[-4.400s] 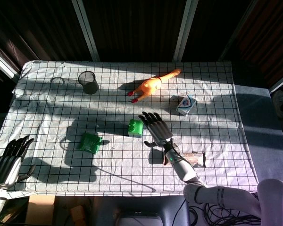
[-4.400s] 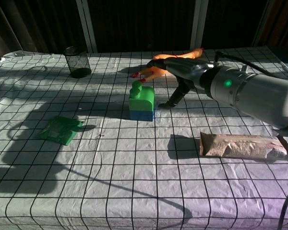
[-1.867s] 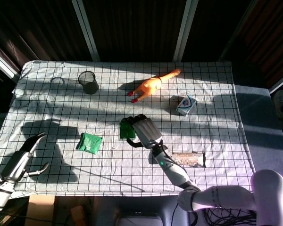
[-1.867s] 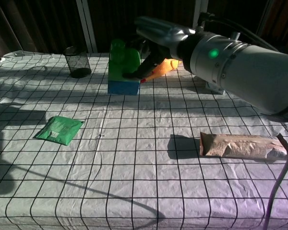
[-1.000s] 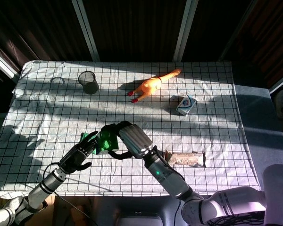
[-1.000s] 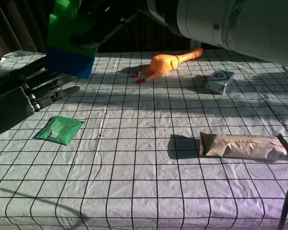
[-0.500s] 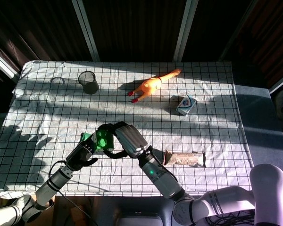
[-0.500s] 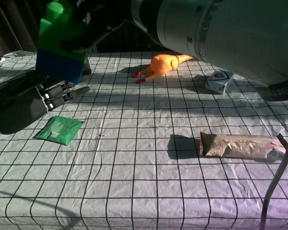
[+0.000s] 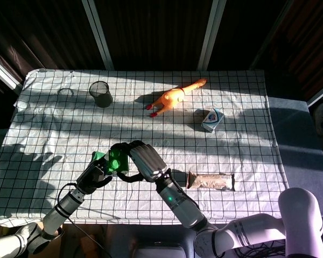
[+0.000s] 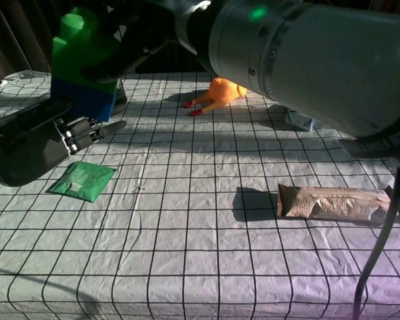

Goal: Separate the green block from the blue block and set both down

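The green block (image 10: 80, 57) sits stacked on the blue block (image 10: 87, 100), and the pair is lifted well above the table at the left. My right hand (image 10: 143, 30) grips the green block from the right. In the head view the green block (image 9: 117, 159) shows between my right hand (image 9: 142, 161) and my left hand (image 9: 94, 176). My left hand (image 10: 30, 143) lies just below and left of the blue block, fingers (image 10: 87, 130) stretched out under it. I cannot see whether they touch it.
A green packet (image 10: 83, 180) lies on the checked cloth below the hands. An orange rubber chicken (image 10: 223, 90) lies at the back, a black mesh cup (image 9: 100, 94) at the back left, a small carton (image 9: 212, 119) to the right, and a brown wrapped bar (image 10: 340, 203) at the front right.
The right hand picked up the stacked blocks and carried them up and left. The left hand rose from the table's left edge to just under the blue block.
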`<state>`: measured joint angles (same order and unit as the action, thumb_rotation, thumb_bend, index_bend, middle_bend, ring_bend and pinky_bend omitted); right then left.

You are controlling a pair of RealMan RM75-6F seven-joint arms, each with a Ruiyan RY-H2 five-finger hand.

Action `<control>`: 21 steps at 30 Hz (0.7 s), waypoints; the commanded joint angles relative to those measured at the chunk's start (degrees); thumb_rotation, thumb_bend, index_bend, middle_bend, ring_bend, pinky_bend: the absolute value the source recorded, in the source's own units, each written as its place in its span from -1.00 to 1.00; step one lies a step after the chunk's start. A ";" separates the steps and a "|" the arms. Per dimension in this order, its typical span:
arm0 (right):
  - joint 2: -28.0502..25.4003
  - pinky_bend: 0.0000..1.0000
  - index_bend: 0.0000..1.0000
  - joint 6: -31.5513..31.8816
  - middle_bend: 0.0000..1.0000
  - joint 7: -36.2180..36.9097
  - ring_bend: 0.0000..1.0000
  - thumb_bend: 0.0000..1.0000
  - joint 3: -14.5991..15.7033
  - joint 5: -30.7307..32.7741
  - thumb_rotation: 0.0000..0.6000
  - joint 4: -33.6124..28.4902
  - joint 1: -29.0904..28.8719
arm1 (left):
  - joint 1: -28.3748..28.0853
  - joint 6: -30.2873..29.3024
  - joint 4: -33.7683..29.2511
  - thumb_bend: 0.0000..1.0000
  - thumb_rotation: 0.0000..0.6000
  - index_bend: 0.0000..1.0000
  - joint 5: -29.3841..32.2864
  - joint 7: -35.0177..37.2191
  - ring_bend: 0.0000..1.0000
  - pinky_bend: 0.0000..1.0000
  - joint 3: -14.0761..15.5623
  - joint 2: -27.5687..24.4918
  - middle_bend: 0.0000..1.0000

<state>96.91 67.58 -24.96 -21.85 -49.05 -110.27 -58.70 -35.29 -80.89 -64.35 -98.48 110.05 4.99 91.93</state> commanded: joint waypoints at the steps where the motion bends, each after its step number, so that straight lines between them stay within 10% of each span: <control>1: 0.05 -0.47 0.93 0.06 0.39 0.05 0.06 -0.31 -0.07 -0.11 1.00 0.04 0.04 | -0.17 0.31 -0.21 -0.11 1.00 0.05 0.19 0.47 -0.77 -1.00 0.02 -0.10 0.01; 13: -0.06 -0.47 0.93 0.17 0.40 0.88 0.06 -0.31 -0.14 -0.60 1.00 0.23 0.69 | -0.42 1.42 -1.95 0.35 1.00 0.55 1.73 4.13 -0.21 -0.78 -0.28 -0.45 0.60; 21: -1.74 -0.47 0.93 0.02 0.40 2.30 0.06 -0.30 -0.75 -1.08 1.00 -0.66 1.75 | 0.36 0.33 -2.49 0.50 1.00 0.58 2.60 4.32 -0.13 -0.63 -1.28 -0.53 0.64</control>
<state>95.32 67.63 -22.79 -22.50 -50.12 -110.81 -57.07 -35.06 -80.35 -66.78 -95.96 113.94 3.84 91.48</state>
